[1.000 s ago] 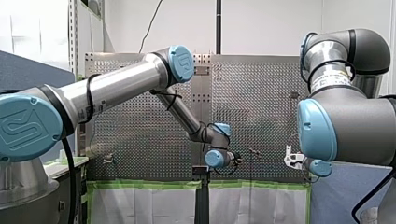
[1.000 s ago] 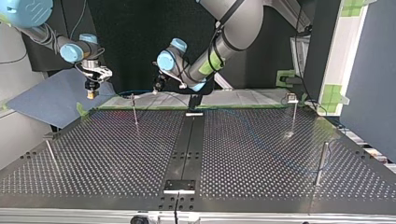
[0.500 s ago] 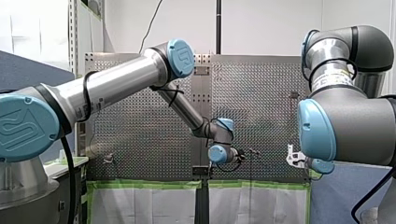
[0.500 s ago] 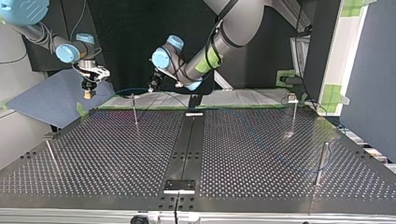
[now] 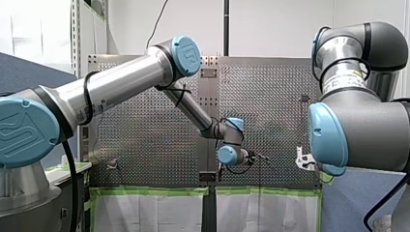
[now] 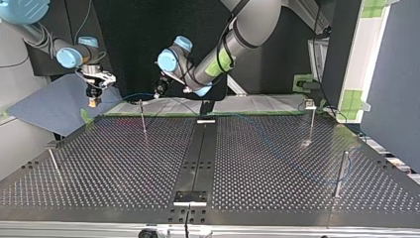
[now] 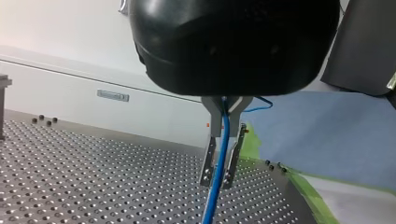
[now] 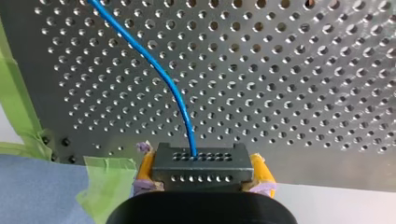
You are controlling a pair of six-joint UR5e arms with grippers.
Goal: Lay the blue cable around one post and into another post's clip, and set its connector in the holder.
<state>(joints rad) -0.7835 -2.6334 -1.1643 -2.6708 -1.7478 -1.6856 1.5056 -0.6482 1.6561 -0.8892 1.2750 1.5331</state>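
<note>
Left end effector: metal fingers clenched on the blue cable, which runs down between them above the perforated desk. In the top view it hangs at upper centre-left, near the far post. Right end effector: yellow pads grasping the black connector at upper left of the top view, the cable leaving its forward face by the desk's green tape.

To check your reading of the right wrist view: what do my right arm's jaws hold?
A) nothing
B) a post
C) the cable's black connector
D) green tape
C: the connector sits clamped between the yellow pads, with the blue cable running out of it.
</note>
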